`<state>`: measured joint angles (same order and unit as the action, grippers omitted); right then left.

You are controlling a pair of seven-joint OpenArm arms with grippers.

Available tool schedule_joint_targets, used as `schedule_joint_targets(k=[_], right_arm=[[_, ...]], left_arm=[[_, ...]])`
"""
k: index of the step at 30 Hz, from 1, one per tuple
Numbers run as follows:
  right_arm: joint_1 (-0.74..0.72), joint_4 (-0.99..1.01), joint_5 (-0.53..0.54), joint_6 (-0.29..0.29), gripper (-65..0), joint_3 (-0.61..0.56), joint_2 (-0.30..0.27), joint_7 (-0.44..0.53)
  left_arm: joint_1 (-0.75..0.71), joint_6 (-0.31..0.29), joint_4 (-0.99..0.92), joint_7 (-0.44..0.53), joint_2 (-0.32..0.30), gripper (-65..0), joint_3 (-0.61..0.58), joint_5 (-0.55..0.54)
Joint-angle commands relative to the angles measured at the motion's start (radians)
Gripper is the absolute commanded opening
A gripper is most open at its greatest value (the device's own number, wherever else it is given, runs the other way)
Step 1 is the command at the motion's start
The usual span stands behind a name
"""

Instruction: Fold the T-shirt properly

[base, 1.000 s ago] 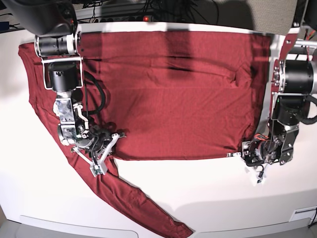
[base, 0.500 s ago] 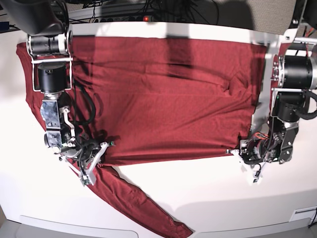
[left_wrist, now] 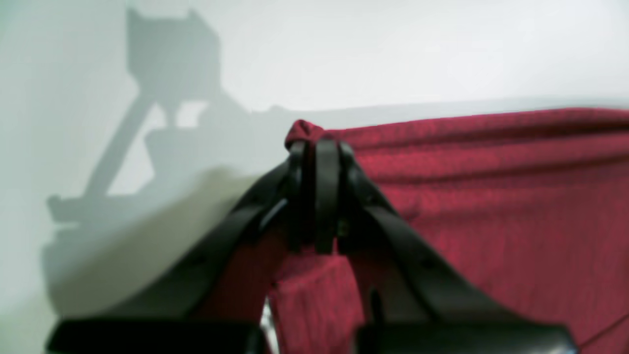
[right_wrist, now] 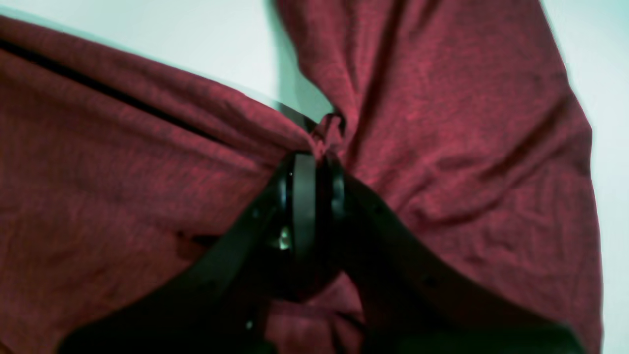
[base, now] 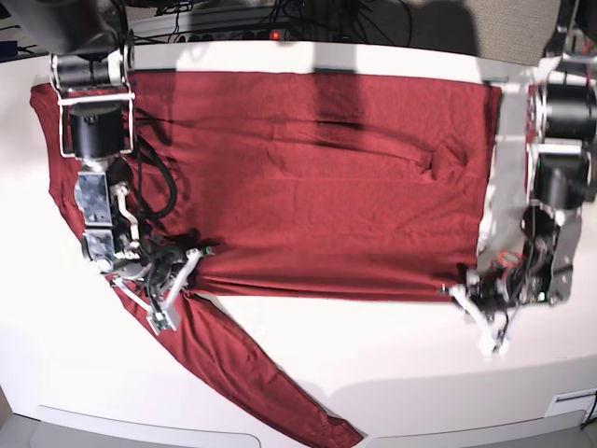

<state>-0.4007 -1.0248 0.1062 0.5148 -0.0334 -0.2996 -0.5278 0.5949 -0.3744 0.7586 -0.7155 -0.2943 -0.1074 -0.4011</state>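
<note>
- The plain dark red, thin knit long-sleeved T-shirt (base: 317,177) lies spread across the white tabletop (base: 392,355), its body reaching from the far edge to about the middle of the table.
- One long sleeve (base: 252,373) trails from the shirt's near left corner diagonally toward the near edge, ending close to the table's front lip.
- The right gripper (base: 173,280), black-fingered and on the left of the base view, sits at the shirt's near left corner where the sleeve joins the body.
- In the right wrist view its jaws are pressed together on a small bunched fold of the red fabric (right_wrist: 327,130), with cloth pulling away in creases on both sides.
- The left gripper (base: 466,291), on the right of the base view, sits at the shirt's near right corner.
- In the left wrist view its jaws are closed on a pinch of the hem (left_wrist: 304,132), a little knob of cloth standing above the fingertips.
- The near hem runs fairly straight between the two grippers.
- A small pucker (base: 438,161) shows in the cloth toward the right side.
</note>
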Motion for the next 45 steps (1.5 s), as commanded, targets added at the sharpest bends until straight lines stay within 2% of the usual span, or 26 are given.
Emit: schedule_joint_targets(k=[1,6,12,15,19,24,28,32,39,45], right_arm=[[-0.015,-0.046,0.002,0.0,-65.0,0.005,-0.019,0.018],[0.071,-0.201,0.003,-0.001,-65.0,0.005,-0.03,-0.011],[0.162,-0.319,0.002,-0.001,-65.0,0.005,-0.036,-0.035],[0.217,-0.368,0.002,-0.002,-65.0,0.005,-0.055,-0.038],[0.295,-0.449,0.002,-0.002,-65.0,0.007,-0.085,-0.045],[0.386,-0.562,0.002,-0.008,-65.0,0.01,-0.116,-0.084],[0.449,-0.655,0.002,-0.025,-65.0,0.024,-0.116,-0.096],[0.5,-0.735,0.002,-0.026,-65.0,0.062,-0.116,-0.134],[0.609,-0.835,0.007,-0.027,-65.0,0.16,-0.116,-0.148],[0.684,-0.882,0.007,-0.027,-65.0,0.172,-0.116,-0.15]], left_arm=[[0.0,0.003,0.045,0.007,-0.023,-65.0,0.002,-0.013],[-0.133,0.004,0.224,-0.002,-0.051,-65.0,0.002,-0.053],[-0.235,0.004,0.459,-0.093,-0.078,-65.0,0.003,-0.1],[-0.288,0.009,0.575,-0.142,-0.092,-65.0,0.003,-0.106],[-0.362,0.05,0.723,-0.161,-0.12,-65.0,0.004,-0.105],[-0.423,0.053,0.867,-0.252,-0.139,-65.0,0.004,-0.105],[-0.467,0.054,0.936,-0.28,-0.138,-65.0,0.004,-0.105],[-0.502,0.084,0.978,-0.312,-0.138,-65.0,0.004,-0.086],[-0.542,0.091,0.985,-0.348,-0.138,-65.0,0.004,-0.074],[-0.546,0.098,0.985,-0.415,-0.138,-65.0,0.004,-0.074]])
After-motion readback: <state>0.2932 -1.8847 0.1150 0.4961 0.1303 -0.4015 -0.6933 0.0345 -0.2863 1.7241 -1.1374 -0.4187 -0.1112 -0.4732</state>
